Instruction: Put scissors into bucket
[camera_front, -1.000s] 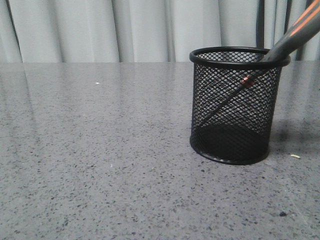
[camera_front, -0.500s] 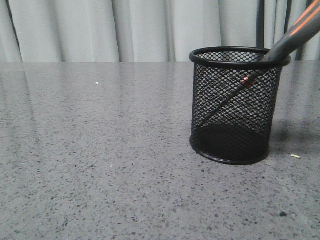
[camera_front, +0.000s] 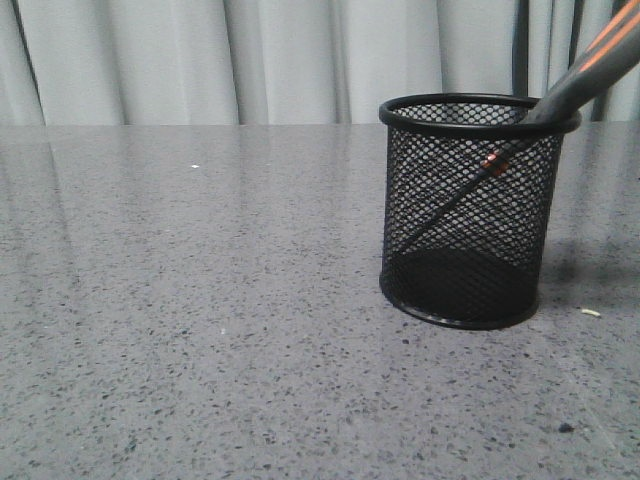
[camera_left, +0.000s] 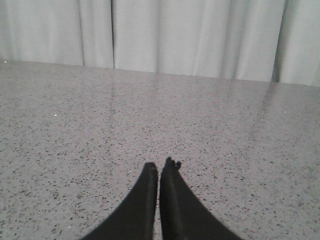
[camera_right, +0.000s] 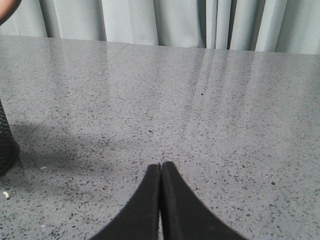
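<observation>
While both arms' fingers rest closed, scissors (camera_front: 560, 100) lean inside bucket (camera_front: 468, 215).

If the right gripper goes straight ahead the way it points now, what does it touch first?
Probably nothing close: ahead of the shut right gripper lies only bare table, then the curtain. The bucket stands off to one side.

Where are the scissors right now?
In the front view, the scissors stand tilted inside the mesh bucket on the table's right, handles leaning over its right rim.
</observation>
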